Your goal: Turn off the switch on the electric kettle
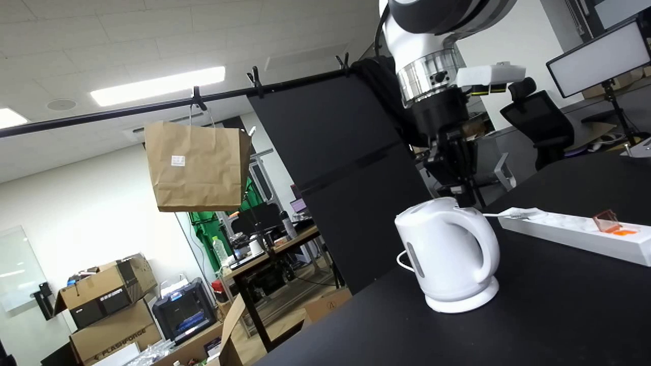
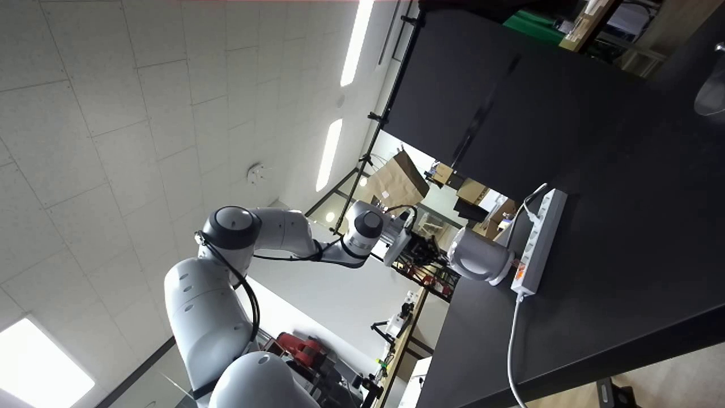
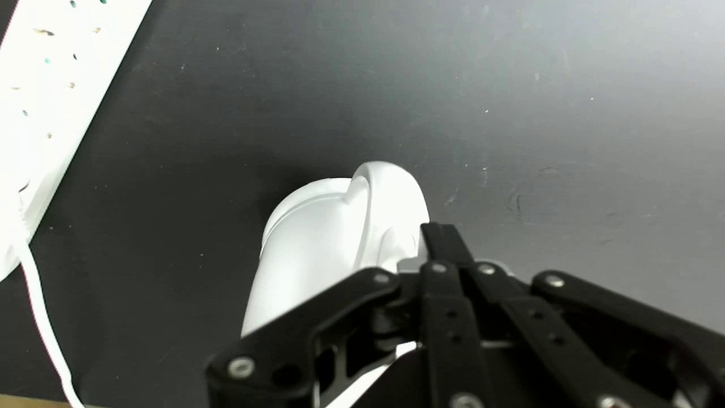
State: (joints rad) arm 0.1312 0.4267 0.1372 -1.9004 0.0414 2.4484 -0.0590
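The white electric kettle (image 1: pixel 424 244) stands upright on its round base (image 1: pixel 460 305) on the black table. It also shows in an exterior view (image 2: pixel 481 254) and in the wrist view (image 3: pixel 306 243), where its loop handle (image 3: pixel 391 198) lies just beyond the fingertips. My gripper (image 1: pixel 468 201) points down at the top of the kettle where the handle begins. It shows there too in an exterior view (image 2: pixel 444 259). In the wrist view the gripper (image 3: pixel 444 241) has its fingertips together with nothing seen between them. I cannot tell whether they touch the kettle. The kettle's switch is not discernible, perhaps hidden by the fingers.
A long white power strip (image 1: pixel 569 231) with an orange switch lies beside the kettle; it also shows in an exterior view (image 2: pixel 541 243) and in the wrist view (image 3: pixel 68 73). A white cord (image 3: pixel 45 323) runs from it. A black curtain (image 1: pixel 351 178) hangs behind the table.
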